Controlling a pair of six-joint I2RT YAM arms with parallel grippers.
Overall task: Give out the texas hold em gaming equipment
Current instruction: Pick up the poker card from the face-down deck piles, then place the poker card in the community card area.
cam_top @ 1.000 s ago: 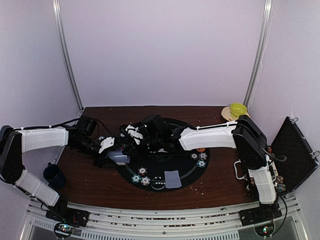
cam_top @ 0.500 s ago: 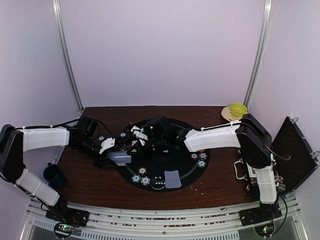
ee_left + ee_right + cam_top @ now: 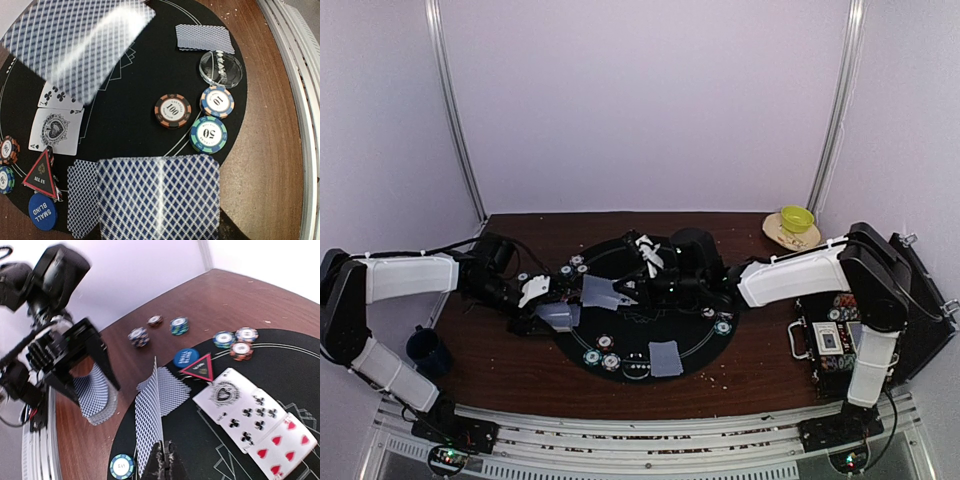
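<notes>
My left gripper (image 3: 552, 306) is shut on the deck of blue-backed cards (image 3: 157, 197) at the left edge of the black round mat (image 3: 695, 345). My right gripper (image 3: 164, 461) is shut on the edge of a single card (image 3: 149, 422), held upright above the mat just right of the deck. Two overlapping face-down cards lie flat beside the red triangle marker (image 3: 199, 368) and the blue small-blind disc (image 3: 186, 357). Three face-up cards (image 3: 250, 420) lie in a row. The 100, 10 and 50 chips (image 3: 208, 134) sit near the mat's front edge.
A face-down card pair (image 3: 665, 357) lies at the mat's front. More chips (image 3: 723, 320) sit at its right, and others on the wood (image 3: 139, 336). A yellow-green bowl (image 3: 797, 218) stands back right, a dark mug (image 3: 425, 348) front left, an open chip case (image 3: 825, 340) at right.
My right gripper shut on a card at the deck and drew it off to the right. The right arm swung back right, uncovering the case. The left arm stayed put.
</notes>
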